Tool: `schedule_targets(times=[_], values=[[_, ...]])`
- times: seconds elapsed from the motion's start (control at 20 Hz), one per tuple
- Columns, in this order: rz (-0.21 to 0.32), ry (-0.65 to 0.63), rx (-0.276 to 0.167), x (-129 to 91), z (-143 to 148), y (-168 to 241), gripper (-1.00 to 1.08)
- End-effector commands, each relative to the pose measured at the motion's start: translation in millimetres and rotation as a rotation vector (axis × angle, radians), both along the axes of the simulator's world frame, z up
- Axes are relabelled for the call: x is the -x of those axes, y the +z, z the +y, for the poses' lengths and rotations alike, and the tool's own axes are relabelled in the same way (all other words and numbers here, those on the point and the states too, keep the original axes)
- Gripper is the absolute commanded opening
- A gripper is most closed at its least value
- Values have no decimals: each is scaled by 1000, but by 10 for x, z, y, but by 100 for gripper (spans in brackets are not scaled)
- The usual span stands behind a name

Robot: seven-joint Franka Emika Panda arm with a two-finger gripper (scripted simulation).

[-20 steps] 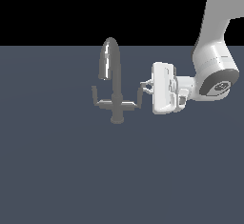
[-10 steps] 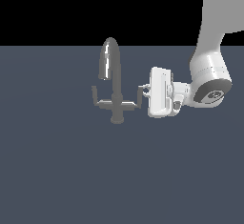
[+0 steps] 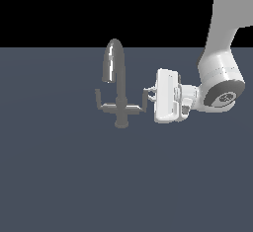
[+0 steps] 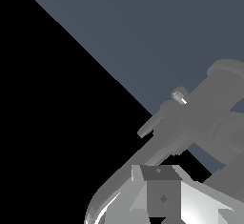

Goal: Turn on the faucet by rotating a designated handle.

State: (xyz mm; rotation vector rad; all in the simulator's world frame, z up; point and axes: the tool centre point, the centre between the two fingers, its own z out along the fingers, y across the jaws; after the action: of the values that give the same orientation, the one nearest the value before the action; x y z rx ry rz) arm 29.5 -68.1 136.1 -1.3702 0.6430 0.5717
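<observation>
Exterior view: faucet [image 3: 118, 90] upright on the dark desk [image 3: 59, 176], the gripper [image 3: 149, 93] meeting its handle [image 3: 141, 100] on the exterior view's right, finger spacing indiscernible; wrist view: faucet close, blurred.

Arm [image 3: 222, 53]: upper links cut off by the exterior view's top edge.
Gripper [image 3: 149, 94]: fingertips too small to tell whether they touch the handle [image 3: 144, 99].
Faucet [image 4: 209, 118]: cropped at the wrist view's edge; spout partly in frame.
</observation>
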Motion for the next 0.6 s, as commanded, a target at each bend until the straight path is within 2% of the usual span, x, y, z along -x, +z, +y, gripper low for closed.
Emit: schedule_targets(times=[0.0,0.4,0.55], values=[[0,0,0,64,8,23,-100],[0,1,0,272,38,100,-100],[3,-5,5,270,34,33,-100]])
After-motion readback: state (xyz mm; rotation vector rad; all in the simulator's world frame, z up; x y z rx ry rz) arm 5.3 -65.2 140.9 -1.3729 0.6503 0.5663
